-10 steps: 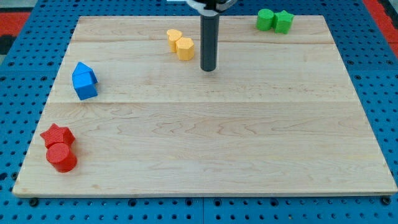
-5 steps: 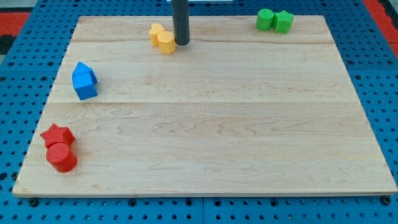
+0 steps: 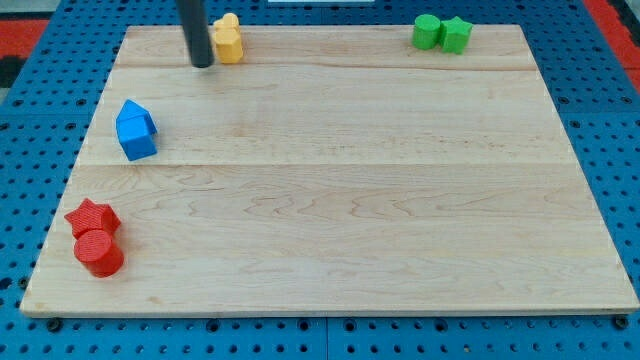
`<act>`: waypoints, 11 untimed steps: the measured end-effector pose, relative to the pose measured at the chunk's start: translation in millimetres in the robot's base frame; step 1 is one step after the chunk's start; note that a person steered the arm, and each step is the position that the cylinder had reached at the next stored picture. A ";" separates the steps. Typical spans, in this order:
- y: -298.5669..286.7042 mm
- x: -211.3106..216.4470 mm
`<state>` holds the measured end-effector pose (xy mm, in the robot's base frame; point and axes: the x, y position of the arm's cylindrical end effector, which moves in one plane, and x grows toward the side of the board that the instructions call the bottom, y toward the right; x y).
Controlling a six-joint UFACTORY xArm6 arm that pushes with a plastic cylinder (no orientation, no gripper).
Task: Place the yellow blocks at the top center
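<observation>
Smooth dark tip (image 3: 202, 64) beside yellow blocks (image 3: 229, 39)

On the desk (image 3: 330, 230), my tip (image 3: 202, 63) stands just at 9 o'clock of the yellow blocks (image 3: 229, 39) near 11. The green blocks (image 3: 442, 33) sit at 1, the blue blocks (image 3: 135, 129) at 9, the red blocks (image 3: 95, 238) at 8.

Straight dark rod, seemingly matte; my tip (image 3: 202, 64).

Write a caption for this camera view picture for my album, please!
My tip rests just left of the yellow blocks near the wooden board's top edge, left of center.
</observation>
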<state>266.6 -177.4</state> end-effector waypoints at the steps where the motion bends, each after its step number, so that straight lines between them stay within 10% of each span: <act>1: -9.6 -31.6; 4: 120.4 -40.3; 7: 50.8 -75.1; 8: 111.1 -65.7; 11: 13.3 -14.7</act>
<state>252.0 -164.0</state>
